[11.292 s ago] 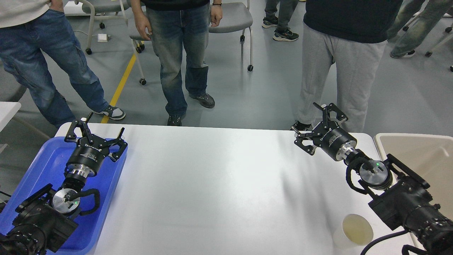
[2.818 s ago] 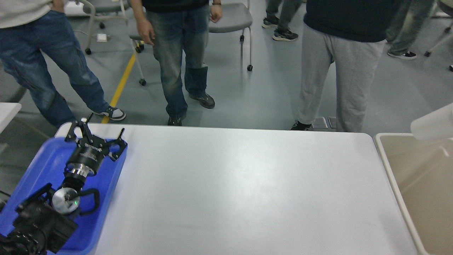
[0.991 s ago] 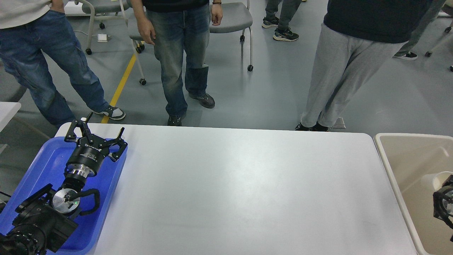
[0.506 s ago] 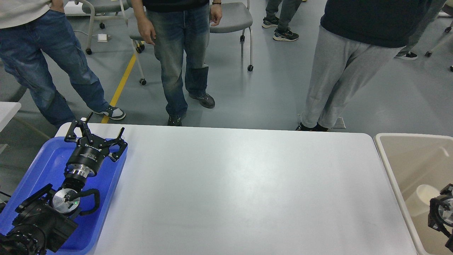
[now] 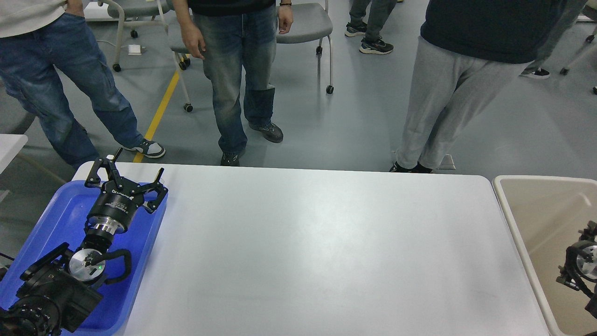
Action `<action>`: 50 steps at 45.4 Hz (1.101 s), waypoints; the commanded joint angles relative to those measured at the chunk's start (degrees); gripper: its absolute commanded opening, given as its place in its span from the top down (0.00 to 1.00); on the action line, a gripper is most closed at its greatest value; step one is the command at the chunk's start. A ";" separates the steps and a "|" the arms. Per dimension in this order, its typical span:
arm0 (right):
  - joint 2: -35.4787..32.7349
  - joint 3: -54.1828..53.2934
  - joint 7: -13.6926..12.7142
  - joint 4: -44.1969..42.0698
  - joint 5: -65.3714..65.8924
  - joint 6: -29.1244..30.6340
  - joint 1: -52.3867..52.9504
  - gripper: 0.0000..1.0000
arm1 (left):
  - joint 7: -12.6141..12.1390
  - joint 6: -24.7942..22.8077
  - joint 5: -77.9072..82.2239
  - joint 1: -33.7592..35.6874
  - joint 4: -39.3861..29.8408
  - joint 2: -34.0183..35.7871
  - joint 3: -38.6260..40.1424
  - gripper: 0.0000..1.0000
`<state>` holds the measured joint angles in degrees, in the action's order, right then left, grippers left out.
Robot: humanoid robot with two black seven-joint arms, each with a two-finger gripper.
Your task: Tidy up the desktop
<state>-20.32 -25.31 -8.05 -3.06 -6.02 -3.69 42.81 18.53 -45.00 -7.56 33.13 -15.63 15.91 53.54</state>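
Over the blue tray [image 5: 56, 219], the left hand [image 5: 125, 173] hangs with fingers spread, gripping nothing. Right of it stretches the white worktop [image 5: 317, 252]. Only a sliver of the right arm [image 5: 580, 266] shows over the beige bin [image 5: 536, 210]; I cannot tell that hand's state.

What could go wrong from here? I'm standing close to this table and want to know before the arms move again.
1. People's legs stand right at the far edge of the desktop; an arm swinging outward might reach them.
2. The right gripper is above the beige bin and is partly out of view; moving down, it could catch the wall.
3. The left gripper, open above the blue tray, could knock the rim if it drops.
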 commanded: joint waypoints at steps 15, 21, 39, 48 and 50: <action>-0.33 -7.20 0.40 1.91 -0.31 14.41 12.74 0.00 | 0.01 0.00 0.00 0.00 -0.02 0.00 -0.01 0.00; -2.44 -12.12 0.40 9.72 -0.40 16.17 12.92 0.00 | 0.01 0.00 0.00 0.00 0.07 0.00 -0.01 0.00; -1.83 -24.08 2.16 34.07 -0.40 16.44 12.13 0.00 | 0.01 0.00 0.00 0.00 0.07 0.00 -0.01 0.00; 3.09 -25.23 2.69 38.13 -0.75 17.49 12.04 0.00 | 0.01 0.00 0.00 0.00 -0.02 0.00 0.08 0.00; 4.58 -25.32 2.69 38.13 -0.84 18.46 11.95 0.00 | 0.01 0.00 0.00 0.00 -0.02 0.00 -0.01 0.00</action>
<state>-20.76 -47.94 -6.10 29.10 -6.50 12.62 54.89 18.55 -45.00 -7.56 33.13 -15.60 15.91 53.53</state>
